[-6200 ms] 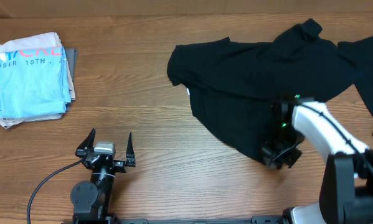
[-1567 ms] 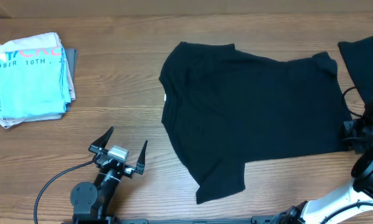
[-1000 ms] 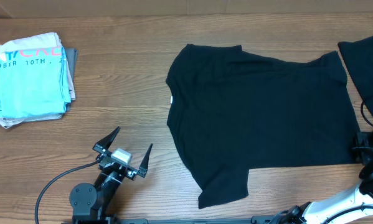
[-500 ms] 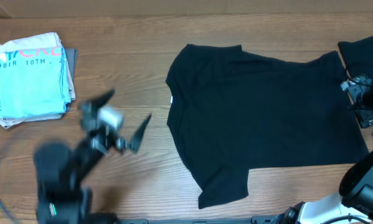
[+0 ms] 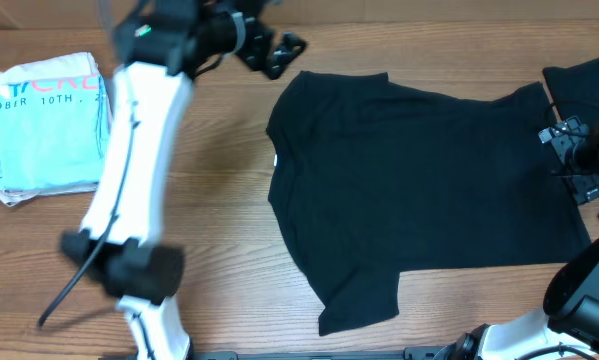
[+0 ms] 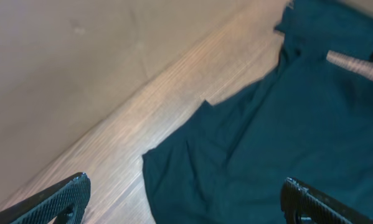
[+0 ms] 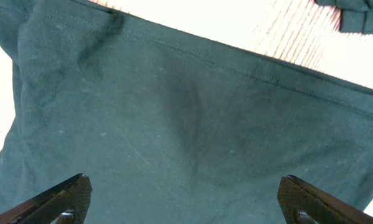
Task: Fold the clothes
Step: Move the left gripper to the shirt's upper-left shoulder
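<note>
The black T-shirt [image 5: 419, 190] lies spread flat on the table, right of centre, with one sleeve [image 5: 354, 300] pointing to the near edge. My left gripper [image 5: 277, 55] hovers open over the far side, just above the shirt's upper left corner. In the left wrist view that gripper [image 6: 185, 190] stands wide over the shirt's sleeve [image 6: 174, 168], holding nothing. My right gripper [image 5: 569, 158] is open over the shirt's right edge. The right wrist view shows it [image 7: 185, 185] spread wide above flat black fabric [image 7: 186, 106] near the hem.
A second black garment [image 5: 584, 85] lies at the far right, also seen as the dark garment [image 7: 360, 15] beyond the hem. A folded stack topped by a light-blue printed T-shirt [image 5: 49, 125] sits at the far left. A wall [image 6: 61, 56] rises behind the table's far edge.
My left arm has swung from the near left up to the far edge by the shirt's corner. My right gripper has opened, let go of the shirt and moved farther along its right edge.
</note>
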`<action>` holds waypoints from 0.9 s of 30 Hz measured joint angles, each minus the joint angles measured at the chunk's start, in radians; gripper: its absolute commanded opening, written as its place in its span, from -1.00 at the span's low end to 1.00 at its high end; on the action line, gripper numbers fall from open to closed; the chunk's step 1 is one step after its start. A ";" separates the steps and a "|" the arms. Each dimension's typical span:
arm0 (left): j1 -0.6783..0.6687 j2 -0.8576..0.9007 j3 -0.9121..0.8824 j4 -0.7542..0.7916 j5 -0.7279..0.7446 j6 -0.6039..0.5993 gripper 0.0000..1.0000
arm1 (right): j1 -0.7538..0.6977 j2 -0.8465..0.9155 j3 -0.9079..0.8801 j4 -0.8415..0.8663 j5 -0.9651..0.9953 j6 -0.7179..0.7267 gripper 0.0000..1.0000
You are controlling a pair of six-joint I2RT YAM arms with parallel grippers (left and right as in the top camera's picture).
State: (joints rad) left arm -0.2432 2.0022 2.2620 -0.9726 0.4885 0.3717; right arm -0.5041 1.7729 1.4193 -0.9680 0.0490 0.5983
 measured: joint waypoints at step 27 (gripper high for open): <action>-0.084 0.583 0.116 0.301 -0.204 -0.143 -0.85 | 0.000 0.000 0.000 0.000 0.000 0.000 1.00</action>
State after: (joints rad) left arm -0.3267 2.5847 2.3779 -0.6720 0.2848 0.2283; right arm -0.5041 1.7729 1.4193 -0.9684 0.0486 0.5983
